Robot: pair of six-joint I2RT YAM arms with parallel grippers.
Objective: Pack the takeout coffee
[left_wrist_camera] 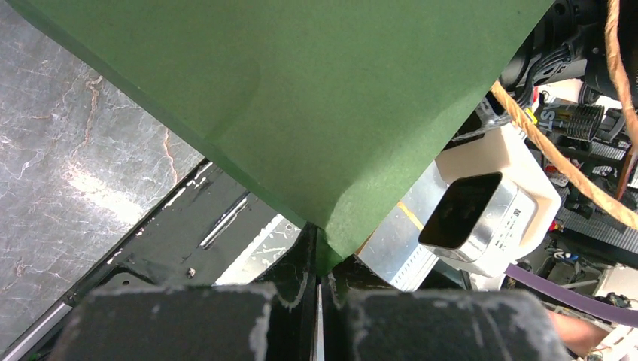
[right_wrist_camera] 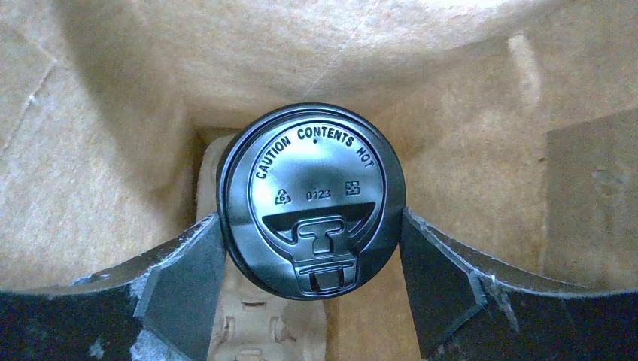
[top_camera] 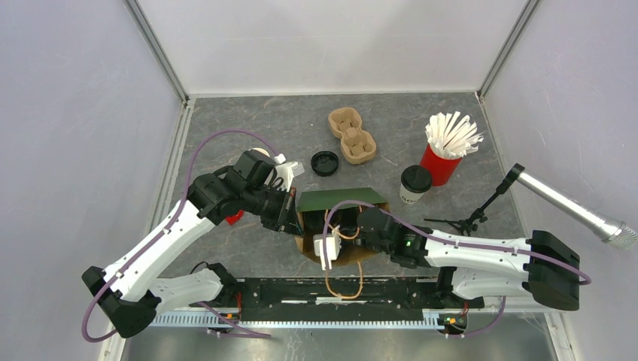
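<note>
On the grey tabletop (top_camera: 421, 128) a green paper bag (top_camera: 342, 199) stands open between the two arms. The left hand (top_camera: 288, 213) is clamped tight on the bag's rim, holding the mouth open. Deep inside, the coffee (right_wrist_camera: 312, 195) is still being lowered onto a pulp tray (right_wrist_camera: 263, 338), not yet fully seated. A second coffee (top_camera: 414, 183) waits outside near the straws.

The risk is probably a tip: if the cup is not down in its pocket, letting go or dragging upward could topple it, and a snagged bag wall would do the same.

The right hand (right_wrist_camera: 312, 226) is spread to lid width, both fingers (right_wrist_camera: 188, 263) pressed against the black lid's sides.
</note>
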